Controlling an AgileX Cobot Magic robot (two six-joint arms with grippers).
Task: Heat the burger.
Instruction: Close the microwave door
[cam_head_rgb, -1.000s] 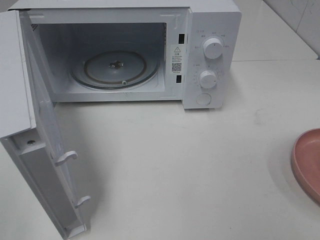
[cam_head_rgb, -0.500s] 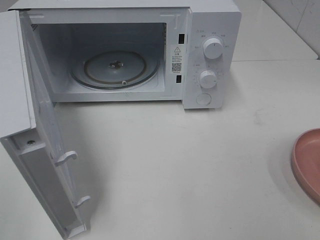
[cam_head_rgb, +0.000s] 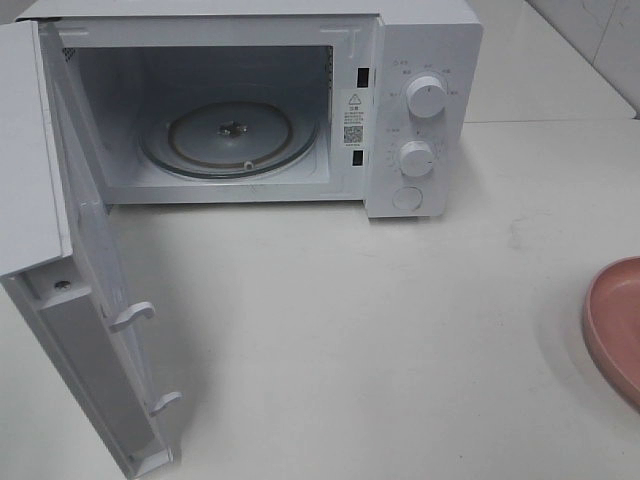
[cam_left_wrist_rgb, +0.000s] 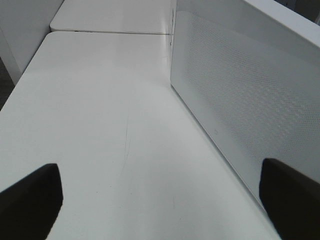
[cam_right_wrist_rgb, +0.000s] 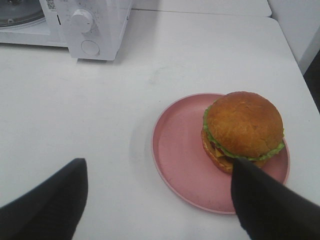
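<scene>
In the right wrist view the burger (cam_right_wrist_rgb: 244, 127), with its brown domed bun and green lettuce edge, sits on the far side of a pink plate (cam_right_wrist_rgb: 180, 150). My right gripper (cam_right_wrist_rgb: 160, 200) hovers open just short of the plate, and one dark finger (cam_right_wrist_rgb: 265, 205) overlaps the burger's near edge in the picture. Nothing is between its fingers. The left wrist view has my left gripper (cam_left_wrist_rgb: 160, 200) open over bare table beside the microwave door's outer face (cam_left_wrist_rgb: 240, 95). Neither gripper nor the burger shows in the exterior high view, only the plate's rim (cam_head_rgb: 605, 325) at the right edge.
The white microwave (cam_head_rgb: 420, 110) stands at the back with its door (cam_head_rgb: 70, 300) swung wide open to the left. Its glass turntable (cam_head_rgb: 230, 138) is bare. White table (cam_head_rgb: 350, 340) stretches between the microwave and the plate. A table seam runs behind the microwave.
</scene>
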